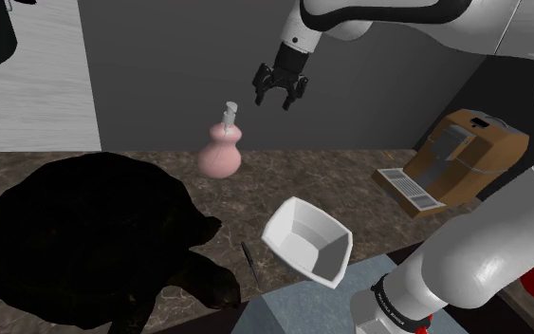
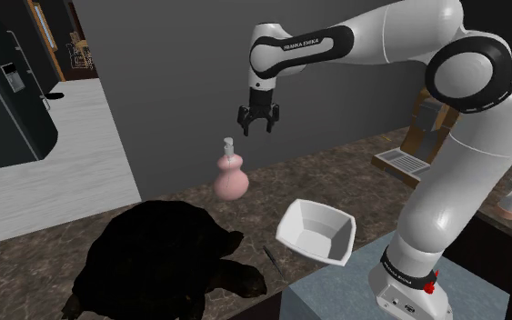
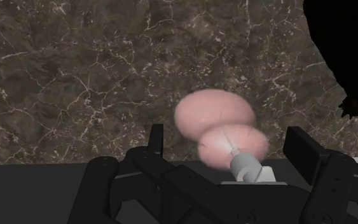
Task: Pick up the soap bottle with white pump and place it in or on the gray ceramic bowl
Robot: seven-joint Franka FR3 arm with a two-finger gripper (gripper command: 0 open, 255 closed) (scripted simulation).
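Note:
A pink gourd-shaped soap bottle (image 1: 221, 154) (image 2: 231, 175) with a pale grey-white pump stands upright on the dark marble counter near the back wall. My black gripper (image 1: 279, 95) (image 2: 256, 125) hangs open in the air above it, a little toward the shoulder view's right, touching nothing. In the wrist view the bottle (image 3: 214, 121) lies below and between the spread fingers (image 3: 155, 141), with its pump head close to the hand. The bowl (image 1: 309, 244) (image 2: 317, 234) is a pale, squarish dish on the counter in front of the bottle, near the stand.
A big black turtle figure (image 1: 94, 247) (image 2: 163, 264) covers the counter's left part beside the bottle. A thin dark pen-like thing (image 1: 248, 258) lies between turtle and bowl. A brown coffee machine (image 1: 464, 157) stands at the right. A dark grey wall rises behind the bottle.

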